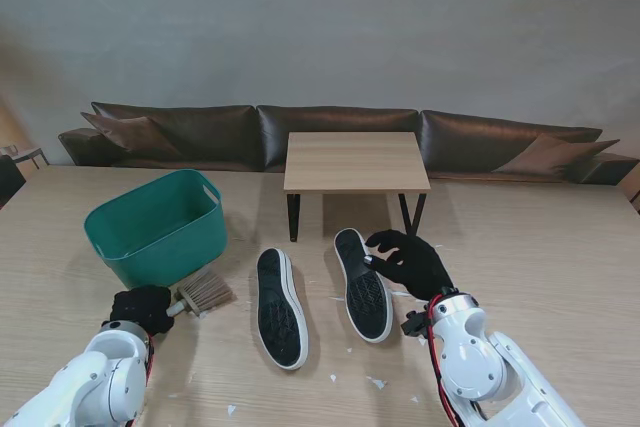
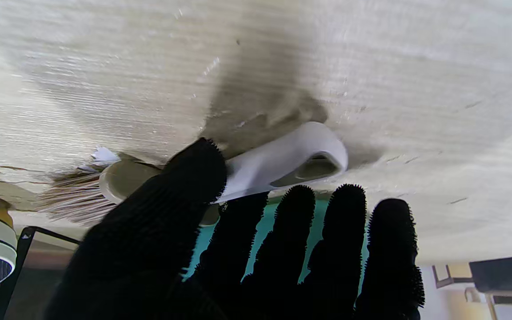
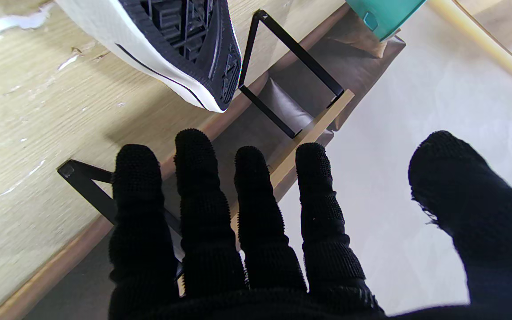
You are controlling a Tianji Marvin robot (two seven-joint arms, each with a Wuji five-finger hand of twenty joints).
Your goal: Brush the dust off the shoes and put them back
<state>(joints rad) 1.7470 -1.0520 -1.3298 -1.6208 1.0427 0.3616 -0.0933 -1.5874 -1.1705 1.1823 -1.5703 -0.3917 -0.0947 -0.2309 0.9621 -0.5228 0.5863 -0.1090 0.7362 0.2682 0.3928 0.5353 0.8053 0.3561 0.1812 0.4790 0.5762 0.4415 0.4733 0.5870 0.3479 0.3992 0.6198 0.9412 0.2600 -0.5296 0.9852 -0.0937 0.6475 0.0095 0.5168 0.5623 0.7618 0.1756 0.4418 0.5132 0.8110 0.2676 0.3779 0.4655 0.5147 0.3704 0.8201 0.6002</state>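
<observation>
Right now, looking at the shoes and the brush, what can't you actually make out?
- Shoe uppers: both shoes lie sole-up in the stand view, so any dust on the uppers is hidden.
- Left hand grip on the brush: the glove covers part of the handle, even in the left wrist view.
- Green bin contents: its wall blocks the bottom.
</observation>
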